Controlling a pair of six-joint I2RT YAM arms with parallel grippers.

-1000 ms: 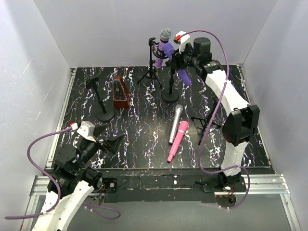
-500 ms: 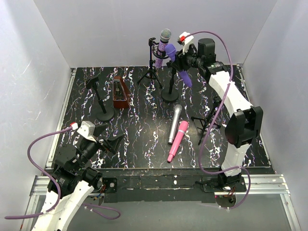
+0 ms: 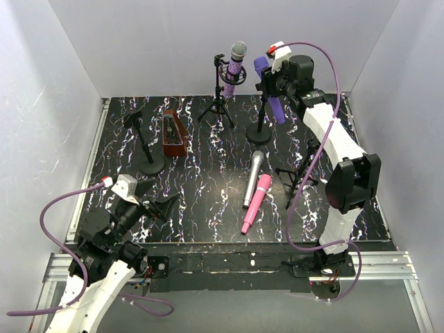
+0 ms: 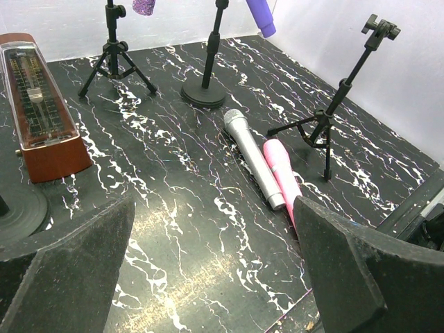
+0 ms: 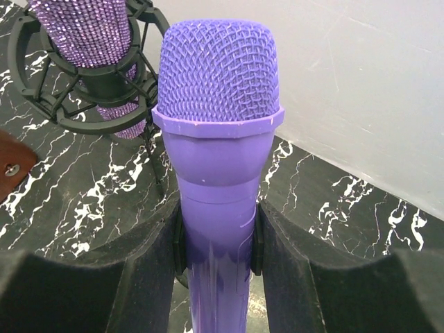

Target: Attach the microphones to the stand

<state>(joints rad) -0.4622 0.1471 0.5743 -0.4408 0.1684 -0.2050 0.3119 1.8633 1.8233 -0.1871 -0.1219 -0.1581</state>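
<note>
My right gripper [image 3: 272, 84] [image 5: 216, 239] is shut on the smooth violet microphone [image 3: 268, 89] [image 5: 218, 139]. It holds the microphone nearly upright, head up, over the pole of the round-base stand [image 3: 259, 130]. The glittery purple microphone [image 3: 237, 60] [image 5: 87, 31] sits in the shock mount of the tripod stand [image 3: 220, 104]. The silver-grey microphone [image 3: 252, 177] [image 4: 252, 156] and the pink microphone [image 3: 255, 203] [image 4: 280, 169] lie side by side on the mat. My left gripper [image 3: 157, 207] [image 4: 215, 257] is open and empty, high at the near left.
A dark red wedge-shaped box [image 3: 173, 132] [image 4: 38, 104] stands at the back left. A bare round-base stand [image 3: 144, 147] is left of it. A small bare tripod stand [image 3: 298, 173] [image 4: 334, 104] stands right of the lying microphones. White walls enclose the mat.
My right gripper has moved right with the violet microphone, which now stands more upright. The round-base stand has shifted right with it. The left arm has not moved.
</note>
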